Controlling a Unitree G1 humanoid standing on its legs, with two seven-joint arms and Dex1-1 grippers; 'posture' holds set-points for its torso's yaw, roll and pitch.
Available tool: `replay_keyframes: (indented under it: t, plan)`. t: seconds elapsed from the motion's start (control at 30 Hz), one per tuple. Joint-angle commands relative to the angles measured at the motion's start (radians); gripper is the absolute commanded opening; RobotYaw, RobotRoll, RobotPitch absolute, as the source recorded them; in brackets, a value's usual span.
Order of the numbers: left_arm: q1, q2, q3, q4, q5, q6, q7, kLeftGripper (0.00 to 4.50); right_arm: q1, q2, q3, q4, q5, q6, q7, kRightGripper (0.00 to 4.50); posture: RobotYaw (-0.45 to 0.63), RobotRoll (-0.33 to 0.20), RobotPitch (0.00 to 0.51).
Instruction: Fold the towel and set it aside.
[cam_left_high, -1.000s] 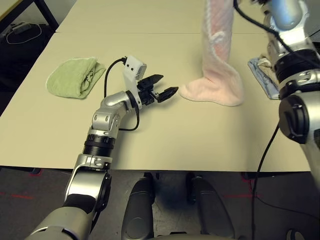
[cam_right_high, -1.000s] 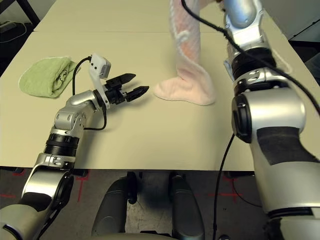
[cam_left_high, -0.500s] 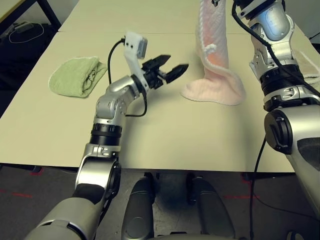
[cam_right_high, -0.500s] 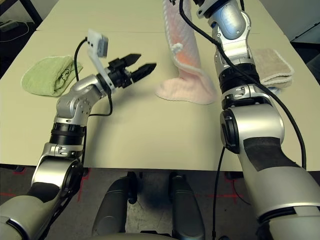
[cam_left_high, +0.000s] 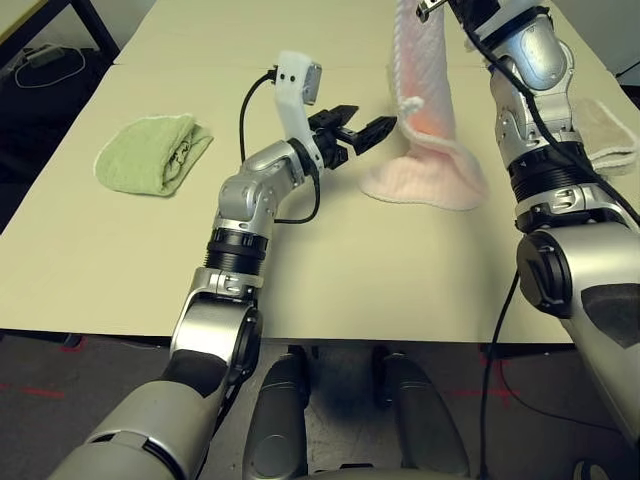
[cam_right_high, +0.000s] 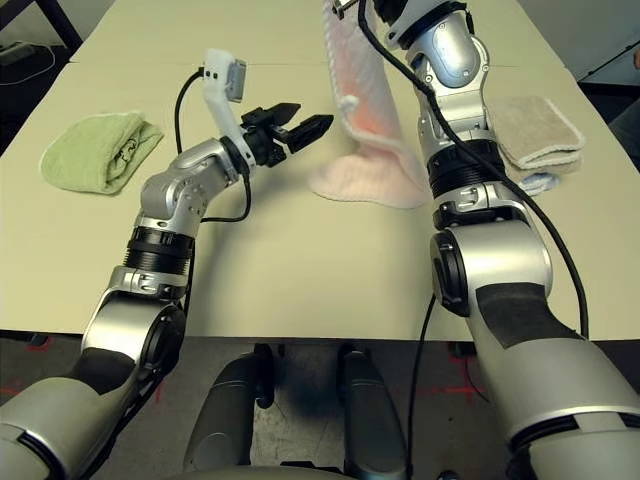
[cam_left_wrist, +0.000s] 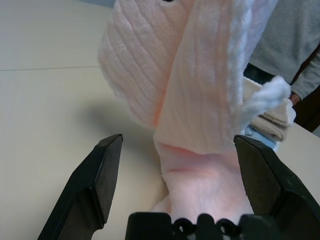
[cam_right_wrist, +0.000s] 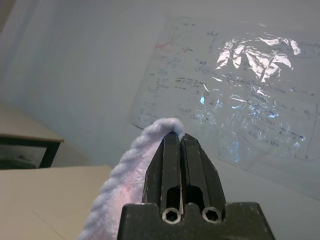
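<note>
While the right gripper (cam_right_wrist: 181, 137) was clamped on the white-edged rim of the pink towel (cam_left_high: 430, 110), holding it up so its lower end bunched on the table (cam_left_high: 300, 270), the left gripper (cam_left_wrist: 179, 137) stood wide open just beside it, nothing between the fingers. Ribbed terry, braided edging, small white loop on towel; bare tabletop lay between it and the folded, fuzzy green towel (cam_left_high: 153, 155) near the table's left edge, a folded beige towel (cam_right_high: 540, 130) sat on the right, and handwriting on the wall sheet (cam_right_wrist: 225, 90) was too small to read.
</note>
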Motion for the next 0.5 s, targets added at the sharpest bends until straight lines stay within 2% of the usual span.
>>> replay_keyframes:
  t: [0.03, 0.27, 0.5]
  plan:
    - [-0.036, -0.026, 0.006, 0.052, 0.014, -0.036, 0.028, 4.50, 0.007, 0.004, -0.020, -0.031, 0.029, 0.020, 0.017, 0.02, 0.07, 0.000, 0.217]
    - [-0.108, -0.075, 0.081, 0.135, -0.031, -0.044, 0.097, 4.50, 0.038, 0.025, -0.011, -0.061, 0.054, 0.053, 0.051, 0.02, 0.08, 0.000, 0.215]
    - [-0.132, -0.081, 0.102, 0.181, -0.030, -0.036, 0.108, 4.50, 0.055, 0.048, -0.015, -0.104, 0.077, 0.085, 0.081, 0.02, 0.07, 0.000, 0.215]
